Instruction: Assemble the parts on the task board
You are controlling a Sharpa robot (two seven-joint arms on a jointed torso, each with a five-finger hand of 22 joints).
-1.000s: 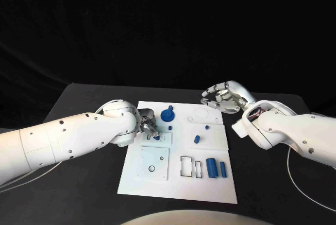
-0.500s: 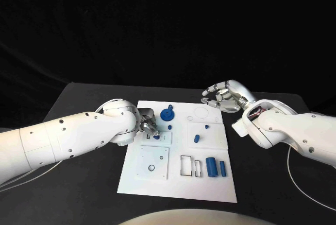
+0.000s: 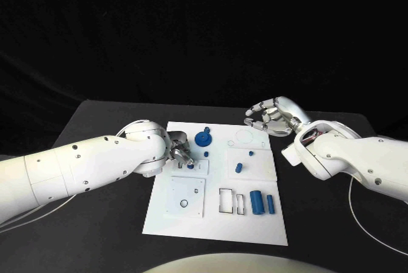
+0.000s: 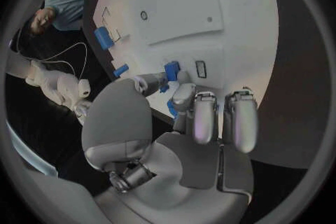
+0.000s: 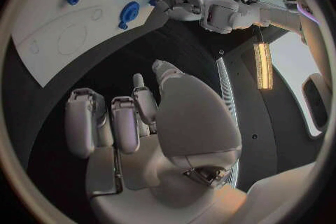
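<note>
Task board lies flat in the middle of the black table, seen from the head view as a white plate with several recessed outlines. Near the board's far edge sits a blue gear-shaped part. Toward the board's centre lie a small blue peg and a small oblong blue part. Near the board's right edge, closer to the robot, two blue cylinders lie side by side just beside a rectangular slot. The left hand is over the board's left portion, fingers curled down, pinching a small blue part above the board surface. The right hand is raised beyond the board's far right corner, off the board, fingers curled, thumb and fingertip nearly together, holding nothing.

Left wrist view: the left hand has its fingertips closed together on the small blue part, which is held above the board. A narrow rectangular slot lies just beside that part. Further blue parts lie toward the board's opposite side.

Right wrist view: the right hand is curled and empty above the dark table, well clear of the board. The gear-shaped part and the left hand are visible on the board beyond it.
</note>
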